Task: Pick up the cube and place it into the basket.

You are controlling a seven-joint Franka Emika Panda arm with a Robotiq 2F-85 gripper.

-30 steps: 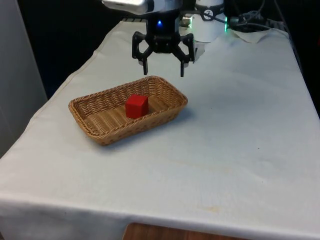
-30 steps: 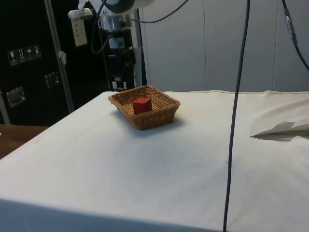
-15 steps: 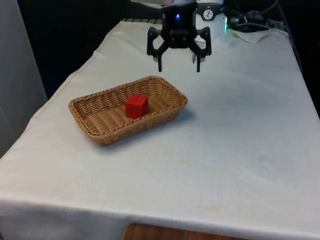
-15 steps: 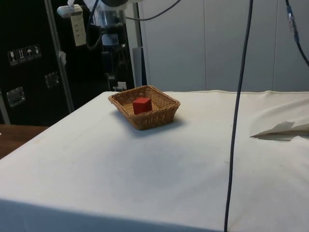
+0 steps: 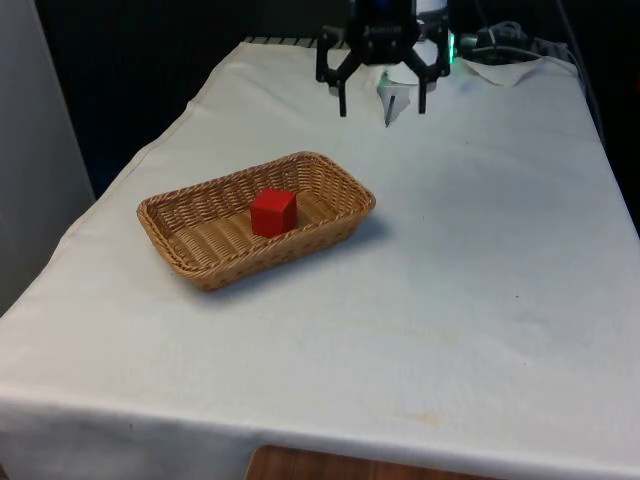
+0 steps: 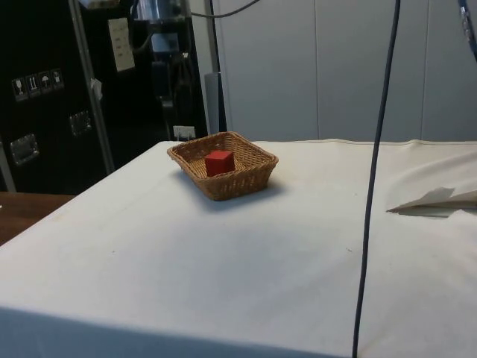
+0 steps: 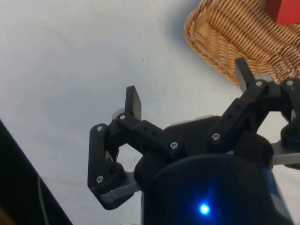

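Gripper (image 5: 382, 108) at upper centre of front view, raised above the cloth, fingers spread wide, nothing held. Basket (image 5: 330, 225) sits mid-left of frame, well apart from gripper, rim unobstructed. Red cube (image 5: 273, 212) rests inside basket, approx centre. White cloth (image 5: 480, 300) bare across right half and lower frame to near edge

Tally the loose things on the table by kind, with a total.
Red cube: 1, sitting inside the basket
Wicker basket: 1
Total: 2
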